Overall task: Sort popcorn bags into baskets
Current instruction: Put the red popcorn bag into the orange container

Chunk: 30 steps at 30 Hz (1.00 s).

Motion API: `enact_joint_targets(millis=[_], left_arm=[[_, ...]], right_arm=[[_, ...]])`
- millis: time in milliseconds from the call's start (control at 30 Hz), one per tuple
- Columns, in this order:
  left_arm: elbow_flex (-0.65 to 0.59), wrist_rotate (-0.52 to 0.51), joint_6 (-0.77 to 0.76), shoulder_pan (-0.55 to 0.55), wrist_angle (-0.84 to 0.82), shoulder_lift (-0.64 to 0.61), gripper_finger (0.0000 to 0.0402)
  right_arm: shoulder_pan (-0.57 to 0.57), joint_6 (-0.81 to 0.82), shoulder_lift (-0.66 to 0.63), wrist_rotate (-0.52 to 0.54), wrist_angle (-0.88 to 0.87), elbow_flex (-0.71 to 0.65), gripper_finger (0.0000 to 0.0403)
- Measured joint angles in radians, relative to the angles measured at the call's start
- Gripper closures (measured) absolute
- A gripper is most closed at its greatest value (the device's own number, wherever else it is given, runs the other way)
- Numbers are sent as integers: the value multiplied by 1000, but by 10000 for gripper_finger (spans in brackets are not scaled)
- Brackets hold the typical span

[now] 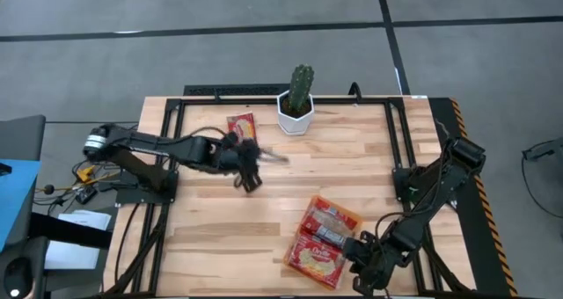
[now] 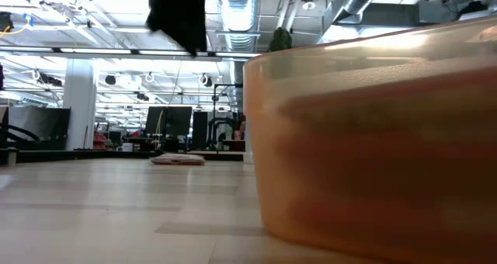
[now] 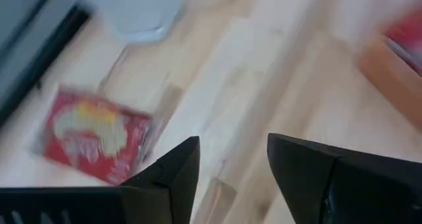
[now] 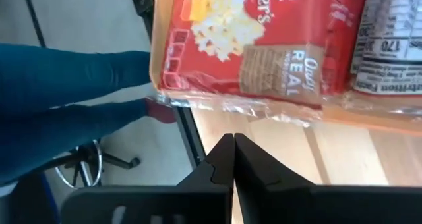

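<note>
Near edge first: your right gripper (image 1: 365, 273) sits low at the table's front right, just beside the orange tray (image 1: 345, 214), fingers pressed together with nothing between them. In its wrist view the closed fingers (image 4: 231, 161) point at the tray's edge, and beyond the table edge a person's leg in blue trousers (image 4: 59, 105) shows on the floor side.

The tray lies tilted on the wood near the front, right of centre. It holds red popcorn bags (image 1: 315, 257): one face-up with the popcorn picture at the nearer end, another showing its label panel (image 1: 330, 224) at the farther end. How many are stacked there you can't tell. The low view's right half is mostly filled by the tray's translucent wall (image 2: 373, 140).

Farther back, your left gripper (image 1: 249, 169) hangs over the table's middle-left, fingers spread apart, pinching nothing. In its wrist view the two fingers (image 3: 171, 178) stand apart over bare wood.

Just behind it, one loose popcorn bag (image 1: 241, 127) lies flat on the table near the back edge, clear of the gripper.

Farthest: the white pot with cactus (image 1: 297, 105) at back centre, just right of that loose bag.
</note>
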Motion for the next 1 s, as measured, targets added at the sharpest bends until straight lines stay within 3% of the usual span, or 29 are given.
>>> enact_joint_targets(millis=[200, 400, 633, 1000], left_arm=[[-372, 16, -215, 265, 277, -193, 201], [-608, 247, -302, 531, 619, -191, 148], [-634, 261, -318, 682, 625, -46, 110], [-623, 441, -395, 751, 919, 231, 106]], right_arm=[[-6, 3, 0, 4, -60, 0, 364], [-43, 3, 0, 4, -138, 0, 371], [-92, 1, 0, 4, -206, 0, 379], [-149, -30, 0, 4, -216, -1, 367]])
